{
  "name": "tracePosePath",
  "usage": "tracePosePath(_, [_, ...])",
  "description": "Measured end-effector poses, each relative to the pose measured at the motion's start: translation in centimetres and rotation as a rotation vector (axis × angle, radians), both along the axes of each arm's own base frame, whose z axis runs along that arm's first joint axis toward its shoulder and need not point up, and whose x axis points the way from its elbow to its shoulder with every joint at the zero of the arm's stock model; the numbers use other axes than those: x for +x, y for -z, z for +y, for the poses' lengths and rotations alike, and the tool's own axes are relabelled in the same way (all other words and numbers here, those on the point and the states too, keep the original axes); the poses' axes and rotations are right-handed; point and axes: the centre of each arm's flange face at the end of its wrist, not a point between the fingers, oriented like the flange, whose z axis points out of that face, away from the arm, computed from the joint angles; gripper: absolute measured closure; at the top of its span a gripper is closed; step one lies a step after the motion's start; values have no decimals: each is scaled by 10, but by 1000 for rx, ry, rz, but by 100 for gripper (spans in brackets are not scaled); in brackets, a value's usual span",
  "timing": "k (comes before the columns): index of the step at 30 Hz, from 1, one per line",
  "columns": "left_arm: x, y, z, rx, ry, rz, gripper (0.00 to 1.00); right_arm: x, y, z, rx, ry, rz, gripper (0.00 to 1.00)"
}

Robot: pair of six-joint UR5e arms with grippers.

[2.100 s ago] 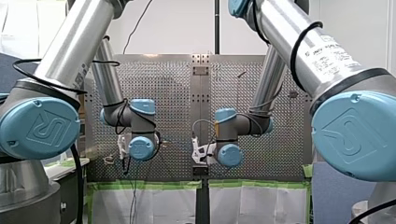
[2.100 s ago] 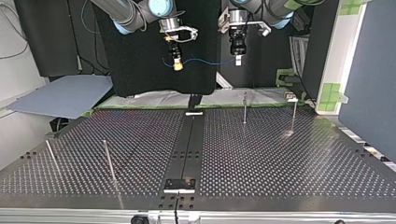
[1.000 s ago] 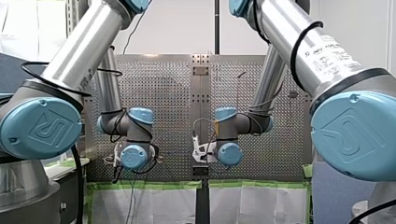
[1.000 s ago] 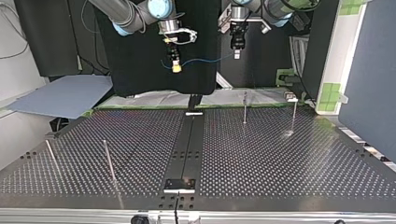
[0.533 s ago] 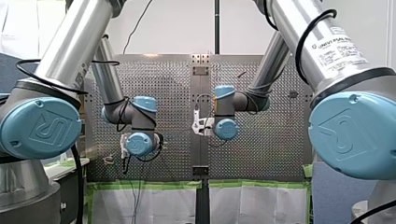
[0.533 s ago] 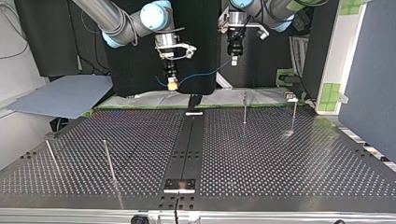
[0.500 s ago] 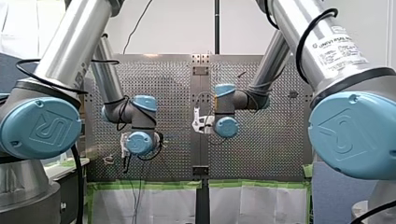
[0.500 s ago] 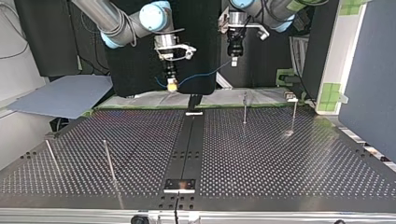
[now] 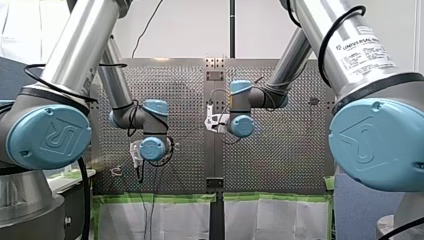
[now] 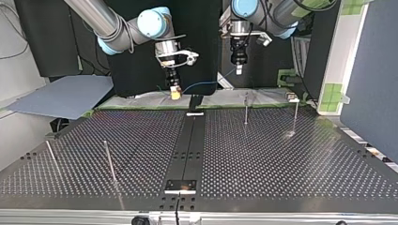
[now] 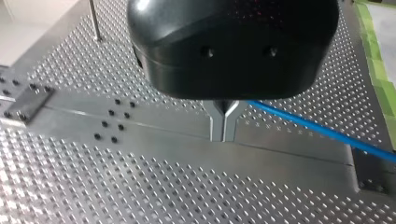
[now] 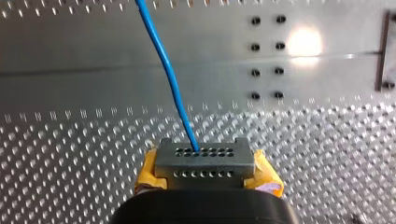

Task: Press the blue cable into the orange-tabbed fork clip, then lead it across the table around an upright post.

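Blue cable (image 12: 170,74) spans the air above the counter (image 10: 281,164), the left gripper's (image 11: 223,133) jaws pinched on it, the right gripper's (image 12: 208,173) jaws clenching its grey end block (image 12: 205,156); pulling apart could slip it free.

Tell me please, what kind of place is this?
Most likely a robotics laboratory or test cell, not a factory line. My left arm's claw and my right arm's claw hold one blue cable above a perforated metal table with thin upright posts. Green tape patches a white panel nearby.
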Motion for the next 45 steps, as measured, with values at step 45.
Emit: tracePosePath(45, [115, 78, 109, 8, -171, 125, 100, 66, 149, -41, 152, -120, 69, 99])
